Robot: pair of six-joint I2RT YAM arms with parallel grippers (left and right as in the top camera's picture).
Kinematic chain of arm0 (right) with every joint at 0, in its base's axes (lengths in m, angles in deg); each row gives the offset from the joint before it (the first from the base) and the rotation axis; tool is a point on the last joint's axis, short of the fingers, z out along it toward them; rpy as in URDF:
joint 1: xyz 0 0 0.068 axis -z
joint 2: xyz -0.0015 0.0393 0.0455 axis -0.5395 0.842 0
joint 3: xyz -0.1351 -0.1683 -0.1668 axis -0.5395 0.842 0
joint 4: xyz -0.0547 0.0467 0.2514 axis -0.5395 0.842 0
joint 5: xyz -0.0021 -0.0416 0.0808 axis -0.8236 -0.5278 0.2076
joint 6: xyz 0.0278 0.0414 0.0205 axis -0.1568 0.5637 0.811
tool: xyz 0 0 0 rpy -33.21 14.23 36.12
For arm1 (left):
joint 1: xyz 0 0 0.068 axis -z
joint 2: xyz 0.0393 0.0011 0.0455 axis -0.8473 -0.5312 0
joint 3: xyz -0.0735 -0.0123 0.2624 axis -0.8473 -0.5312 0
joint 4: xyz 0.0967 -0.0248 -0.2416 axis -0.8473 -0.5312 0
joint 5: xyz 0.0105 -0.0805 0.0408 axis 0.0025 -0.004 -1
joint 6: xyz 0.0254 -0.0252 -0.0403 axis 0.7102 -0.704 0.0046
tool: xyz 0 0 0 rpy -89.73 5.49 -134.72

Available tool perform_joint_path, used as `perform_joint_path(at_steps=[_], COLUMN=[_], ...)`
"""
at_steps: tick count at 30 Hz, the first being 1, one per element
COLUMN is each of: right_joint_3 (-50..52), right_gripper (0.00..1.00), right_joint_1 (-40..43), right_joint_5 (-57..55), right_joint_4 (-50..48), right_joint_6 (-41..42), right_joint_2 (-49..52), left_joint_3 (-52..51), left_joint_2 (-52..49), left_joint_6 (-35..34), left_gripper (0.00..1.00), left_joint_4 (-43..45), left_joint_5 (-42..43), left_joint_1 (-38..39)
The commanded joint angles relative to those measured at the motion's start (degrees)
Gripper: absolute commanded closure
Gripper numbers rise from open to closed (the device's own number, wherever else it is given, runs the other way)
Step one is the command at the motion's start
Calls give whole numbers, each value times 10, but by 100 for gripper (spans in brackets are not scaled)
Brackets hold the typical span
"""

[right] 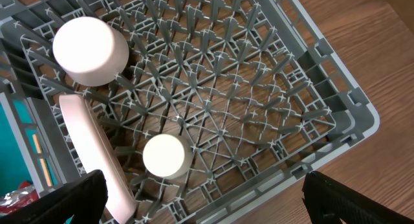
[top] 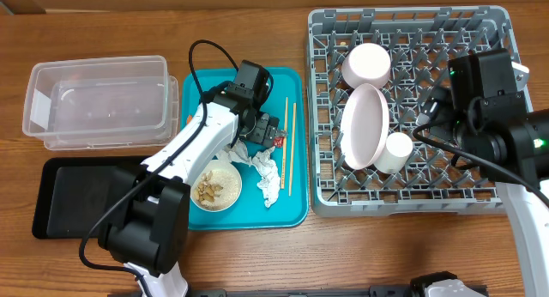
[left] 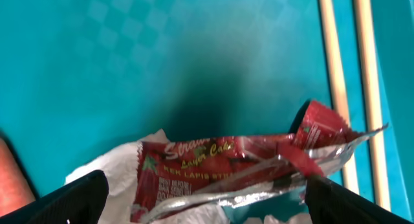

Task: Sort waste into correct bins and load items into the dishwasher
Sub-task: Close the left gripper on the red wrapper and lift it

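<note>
My left gripper (top: 264, 132) is open low over the teal tray, its fingers (left: 207, 208) on either side of the shiny red snack wrapper (left: 233, 166) (top: 278, 142), which lies on a crumpled white tissue (left: 110, 169) (top: 266, 181). An orange carrot (left: 10, 179) shows at the left edge. The wooden chopsticks (top: 290, 147) (left: 336, 75) lie to the right. A white bowl (top: 214, 187) holds beige nut scraps. In the grey dish rack (top: 412, 196) (right: 336, 120) are an upturned bowl (top: 367, 65) (right: 90, 49), the pink-white plate (top: 364, 125) (right: 97, 153) on edge and the cup (top: 397, 151) (right: 166, 156). My right gripper (top: 433, 117) (right: 207, 211) is open and empty above the rack.
The clear plastic tub (top: 99, 104) stands at the back left with the black tray (top: 77, 194) in front of it. The teal tray (top: 292, 213) lies between them and the rack. My left arm reaches across the tray's left side.
</note>
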Motion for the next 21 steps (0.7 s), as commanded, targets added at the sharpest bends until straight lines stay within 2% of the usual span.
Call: perform_joint_path(at_steps=[1,21], right_joint_3=[-11,-11], right_gripper=[0,0], right_joint_1=[2,2], right_joint_5=[1,1], right_joint_4=[-3,-3], right_joint_6=[-8,-8], right_joint_2=[0,0], left_joint_3=[14,11], left_joint_2=[-5,-7], left_joint_6=[-2,-3], left_gripper=[1,0], left_joint_4=[9,5], left_joint_5=[-10,-3], left_joint_1=[-3,-3])
